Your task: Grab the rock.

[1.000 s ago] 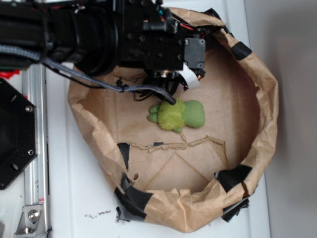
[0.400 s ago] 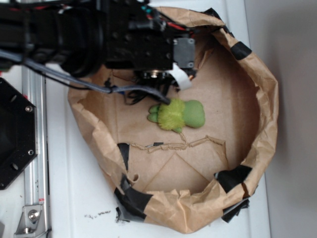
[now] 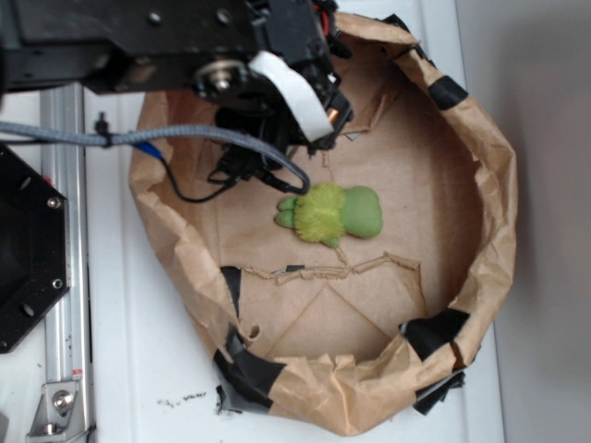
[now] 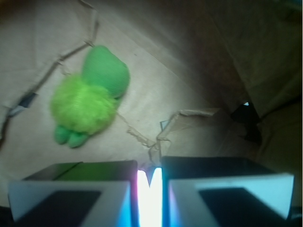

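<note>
While the rock shows in neither view, perhaps hidden under the arm [image 3: 166, 37], the gripper [image 4: 149, 182] hangs nearly closed near the green toy [image 4: 90, 106] inside the paper nest [image 3: 485, 185]. A blind grab risks taking the toy.

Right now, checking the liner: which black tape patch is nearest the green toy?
The small tape patch on the floor's creased seam; the others sit farther from the green toy.
</note>
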Robot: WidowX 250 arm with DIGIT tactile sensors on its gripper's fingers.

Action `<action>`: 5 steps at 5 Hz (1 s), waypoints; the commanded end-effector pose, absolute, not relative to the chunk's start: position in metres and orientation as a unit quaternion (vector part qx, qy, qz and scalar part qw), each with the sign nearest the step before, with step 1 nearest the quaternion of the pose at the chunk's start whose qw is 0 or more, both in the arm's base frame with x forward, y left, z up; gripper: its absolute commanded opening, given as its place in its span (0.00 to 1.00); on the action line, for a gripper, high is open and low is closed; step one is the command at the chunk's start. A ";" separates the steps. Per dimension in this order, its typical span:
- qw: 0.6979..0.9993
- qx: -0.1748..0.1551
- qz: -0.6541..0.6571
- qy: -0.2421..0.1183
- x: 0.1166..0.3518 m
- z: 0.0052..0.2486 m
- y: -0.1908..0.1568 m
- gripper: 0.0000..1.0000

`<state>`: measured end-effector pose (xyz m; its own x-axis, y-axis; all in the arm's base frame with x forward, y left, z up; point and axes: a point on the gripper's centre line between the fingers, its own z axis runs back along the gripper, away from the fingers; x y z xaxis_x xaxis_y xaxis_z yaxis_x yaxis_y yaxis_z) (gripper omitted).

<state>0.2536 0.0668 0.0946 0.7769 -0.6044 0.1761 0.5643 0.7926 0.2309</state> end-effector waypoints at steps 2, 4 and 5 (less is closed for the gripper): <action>0.933 0.120 -0.324 -0.097 0.257 0.077 0.089 1.00; 0.921 0.134 -0.360 -0.064 0.255 0.055 0.095 1.00; 0.918 0.127 -0.372 -0.056 0.250 0.051 0.098 1.00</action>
<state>0.2491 0.0927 0.0443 0.7144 -0.6997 -0.0048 0.6785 0.6911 0.2490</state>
